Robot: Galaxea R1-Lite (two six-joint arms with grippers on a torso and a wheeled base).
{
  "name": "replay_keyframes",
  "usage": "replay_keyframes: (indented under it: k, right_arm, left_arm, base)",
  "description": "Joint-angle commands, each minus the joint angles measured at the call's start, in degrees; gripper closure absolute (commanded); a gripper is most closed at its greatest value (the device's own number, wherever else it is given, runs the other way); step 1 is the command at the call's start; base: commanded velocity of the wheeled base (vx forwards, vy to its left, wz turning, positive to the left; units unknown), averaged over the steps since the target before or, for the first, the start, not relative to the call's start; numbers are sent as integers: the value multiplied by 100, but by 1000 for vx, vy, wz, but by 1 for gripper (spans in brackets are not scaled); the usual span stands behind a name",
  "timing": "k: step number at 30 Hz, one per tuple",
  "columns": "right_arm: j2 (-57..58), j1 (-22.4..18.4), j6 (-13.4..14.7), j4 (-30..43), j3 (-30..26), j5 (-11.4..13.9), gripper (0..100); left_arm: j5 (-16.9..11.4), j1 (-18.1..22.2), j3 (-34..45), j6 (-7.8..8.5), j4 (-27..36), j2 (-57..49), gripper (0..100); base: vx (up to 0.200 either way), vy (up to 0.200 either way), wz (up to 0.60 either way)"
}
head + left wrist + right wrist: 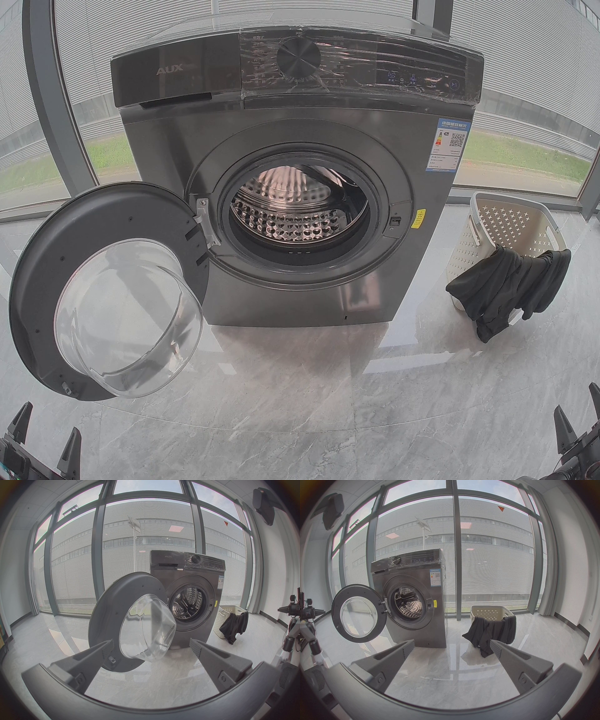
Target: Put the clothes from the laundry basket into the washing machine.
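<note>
The dark garment hangs over the front rim of the laundry basket, which stands on the floor just beside the right flank of the washing machine. The cloth droops down the basket's outer wall, its length spread along the rim. It lies ahead and to the robot's right, so the right gripper is plainly the nearer one (the left gripper sits low on the opposite side, facing the swung-open door). Both grippers have their fingers spread wide and hold nothing. The drum stands open to the left of the basket, so a lifted garment would likely have to travel leftward to reach it.
</note>
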State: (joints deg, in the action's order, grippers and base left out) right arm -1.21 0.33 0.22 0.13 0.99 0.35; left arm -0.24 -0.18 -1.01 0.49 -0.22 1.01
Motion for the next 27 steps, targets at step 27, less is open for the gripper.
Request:
replay_keyframes:
  k: [27]
  right_arm:
    - [121,2,-4,-40,-99,9,0]
  left_arm:
    - [16,1,92,-5,-4,-101,0]
  base:
    - [0,-156,0]
